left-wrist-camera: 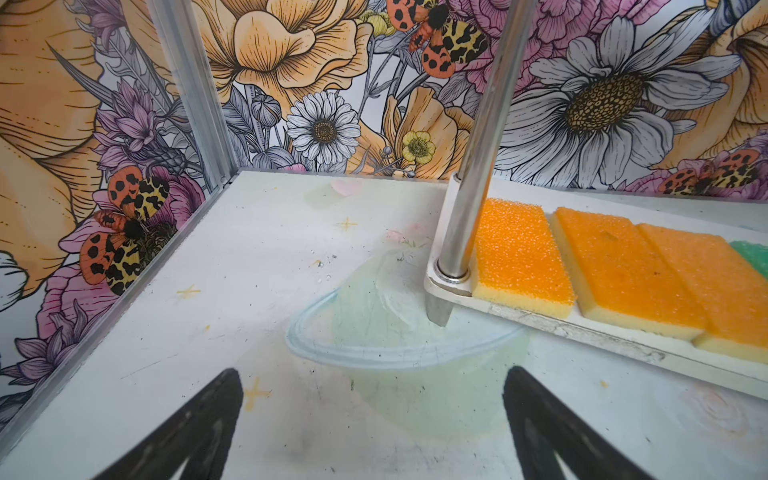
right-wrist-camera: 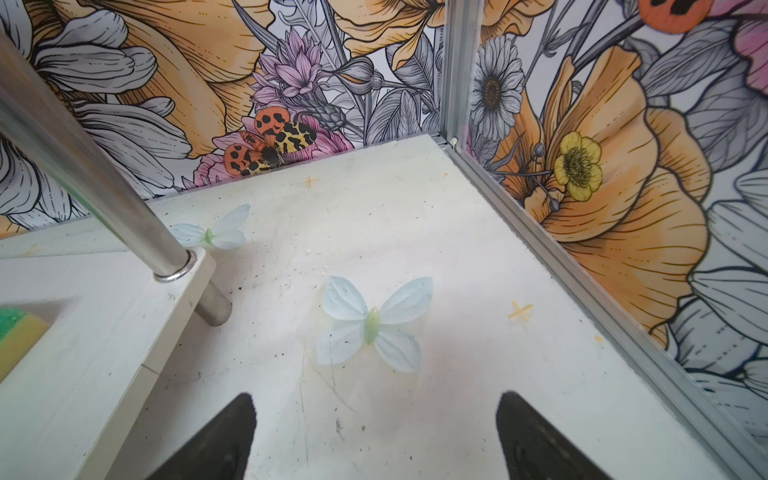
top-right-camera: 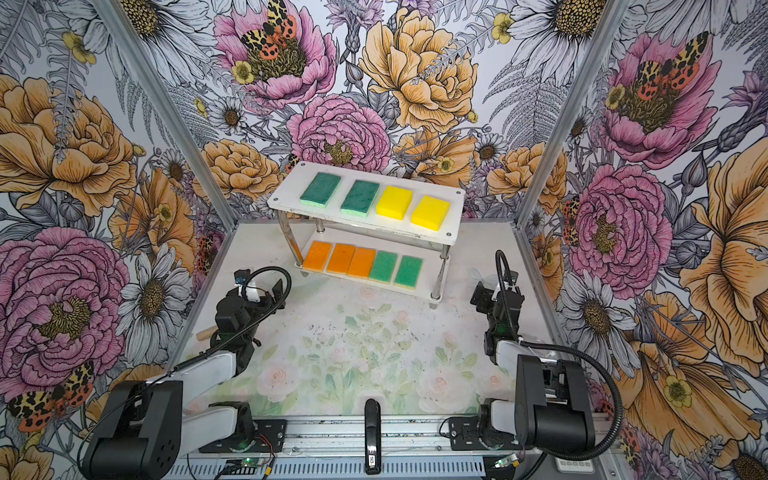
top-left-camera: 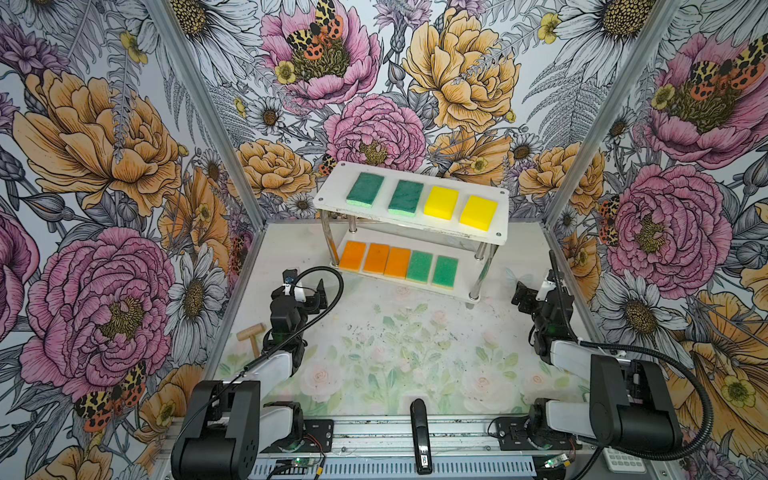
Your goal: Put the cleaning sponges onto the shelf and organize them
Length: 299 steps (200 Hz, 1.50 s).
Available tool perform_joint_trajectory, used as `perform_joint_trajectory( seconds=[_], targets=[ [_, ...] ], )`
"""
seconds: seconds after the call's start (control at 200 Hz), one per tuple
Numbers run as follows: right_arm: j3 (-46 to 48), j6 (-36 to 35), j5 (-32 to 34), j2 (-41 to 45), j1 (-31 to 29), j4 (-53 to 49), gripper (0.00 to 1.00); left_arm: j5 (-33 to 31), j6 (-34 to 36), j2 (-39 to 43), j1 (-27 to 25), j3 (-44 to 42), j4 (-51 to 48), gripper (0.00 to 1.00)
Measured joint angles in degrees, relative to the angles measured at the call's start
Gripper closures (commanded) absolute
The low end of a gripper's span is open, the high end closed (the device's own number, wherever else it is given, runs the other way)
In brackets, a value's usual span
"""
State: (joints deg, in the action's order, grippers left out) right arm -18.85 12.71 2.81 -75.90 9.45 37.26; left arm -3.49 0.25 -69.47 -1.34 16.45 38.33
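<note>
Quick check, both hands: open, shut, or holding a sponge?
Left hand: open, holding nothing.
Right hand: open, holding nothing.

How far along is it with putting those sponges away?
Looks finished: dark green sponges and yellow sponges sit atop the shelf, orange sponges and light green sponges on its lower board. Nothing in hand: left end effector and right end effector hang open, empty. No sponge lies loose.
</note>
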Motion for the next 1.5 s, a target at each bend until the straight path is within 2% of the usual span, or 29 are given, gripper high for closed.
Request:
perform_joint_trajectory(
  seconds=[0.12, 0.37, 0.53, 0.635, 0.741, 1.126, 1.496],
  targets=[
    [-0.04, 0.68, 0.57, -3.17, 0.00, 5.42, 0.12, 0.48, 0.20, -2.47, 0.42, 0.02, 2.69, 0.01],
    [-0.11, 0.74, 0.63, -4.55, -0.83, 6.88, 0.12, 1.53, 0.20, -6.67, 1.07, 0.09, 6.95, 0.01],
    [-0.11, -1.73, 1.84, -5.42, -4.17, 9.14, 0.13, 1.70, 0.33, -7.85, 1.11, 0.46, 8.59, 0.01],
    [-0.04, -4.28, 3.67, -10.29, -7.72, 14.34, 0.13, 1.70, 0.37, -9.38, 1.16, 0.48, 10.56, 0.01],
    [-0.02, -5.84, 4.92, -11.63, -9.46, 14.56, 0.12, 1.70, 0.39, -10.78, 1.16, 0.48, 12.17, 0.01],
    [-0.81, -6.82, 7.96, -11.63, -9.44, 14.80, 0.09, 1.90, 1.09, -19.10, 1.18, 0.48, 19.85, 0.01],
    [-1.79, -6.82, 8.17, -11.63, -9.44, 13.14, 0.01, 3.80, 1.25, -19.45, 2.78, 4.59, 16.79, 0.01]
  ],
)
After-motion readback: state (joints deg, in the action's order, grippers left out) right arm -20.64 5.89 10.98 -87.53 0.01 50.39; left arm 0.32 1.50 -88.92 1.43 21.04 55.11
